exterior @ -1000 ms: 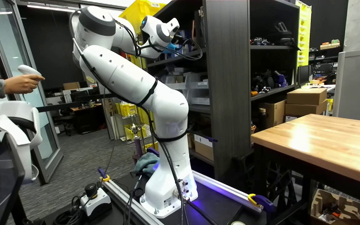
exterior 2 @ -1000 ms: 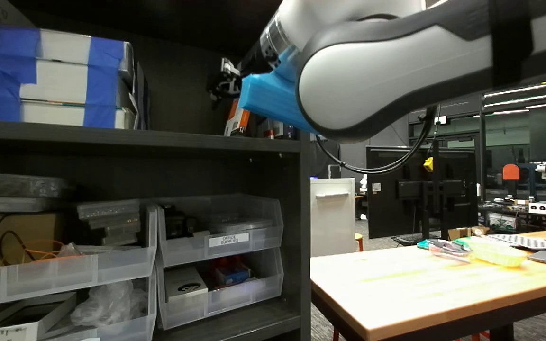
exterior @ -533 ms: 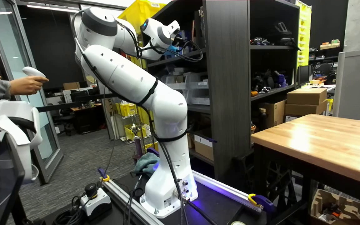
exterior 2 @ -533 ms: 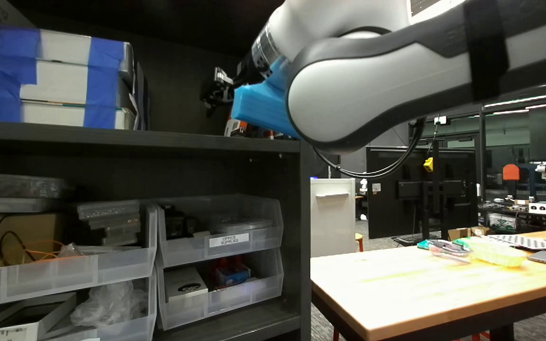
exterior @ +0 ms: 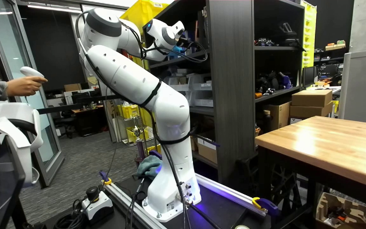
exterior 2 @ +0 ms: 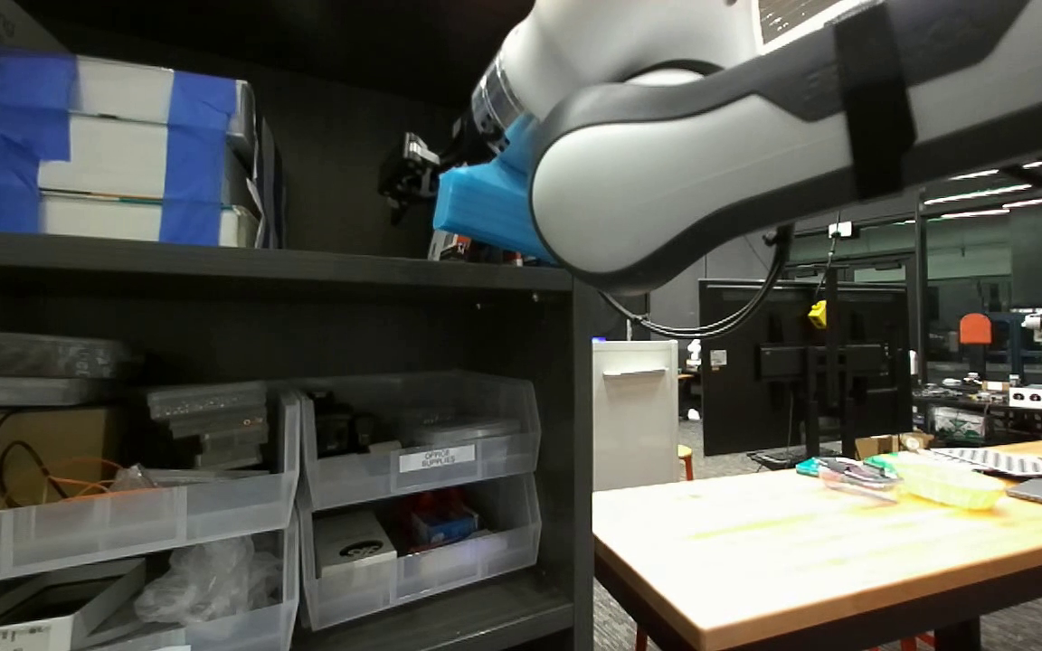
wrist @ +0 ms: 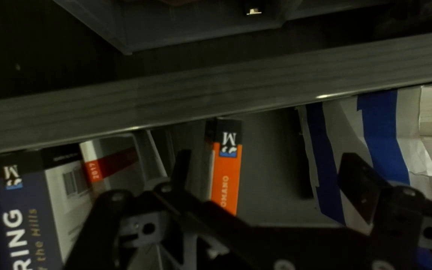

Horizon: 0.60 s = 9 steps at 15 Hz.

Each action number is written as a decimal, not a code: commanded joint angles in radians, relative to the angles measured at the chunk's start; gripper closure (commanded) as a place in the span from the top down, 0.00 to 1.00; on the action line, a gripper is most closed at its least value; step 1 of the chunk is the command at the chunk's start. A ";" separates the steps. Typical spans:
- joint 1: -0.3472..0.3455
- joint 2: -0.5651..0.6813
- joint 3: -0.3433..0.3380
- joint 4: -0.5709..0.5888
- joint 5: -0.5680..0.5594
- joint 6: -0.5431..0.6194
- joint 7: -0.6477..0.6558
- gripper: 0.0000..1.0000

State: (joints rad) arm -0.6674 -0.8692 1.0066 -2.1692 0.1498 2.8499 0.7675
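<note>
My gripper [wrist: 270,176] is open in the wrist view, its dark fingers [wrist: 360,187] wide apart with nothing held between them. Beyond the gap stands a book with an orange spine [wrist: 225,168], nearer the left finger and apart from it as far as I can tell. Behind the right finger lie the boxes bound with blue tape [wrist: 384,138]. In an exterior view the gripper [exterior 2: 405,172] hovers over the upper shelf, between the taped boxes [exterior 2: 114,145] and several books partly hidden by the blue arm-mounted part [exterior 2: 489,203].
Further books, one with a dark blue spine [wrist: 19,213], stand left in the wrist view. The shelf edge [exterior 2: 259,262] runs below the gripper, above clear plastic bins [exterior 2: 435,466]. A wooden table [exterior: 335,140] stands beside the shelving. Cables [exterior: 189,57] loop from the wrist.
In an exterior view the gripper and forearm have shifted left and slightly down, deeper along the shelf. The upper arm has leaned a little. The gripper has stayed open.
</note>
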 commanded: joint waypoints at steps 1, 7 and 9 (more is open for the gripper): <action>-0.014 0.026 0.000 0.024 -0.032 0.014 0.013 1.00; -0.028 0.038 0.005 0.025 -0.031 0.025 0.011 1.00; -0.027 0.045 0.005 0.024 -0.031 0.028 0.010 1.00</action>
State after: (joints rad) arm -0.6836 -0.8561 1.0069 -2.1665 0.1498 2.8636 0.7674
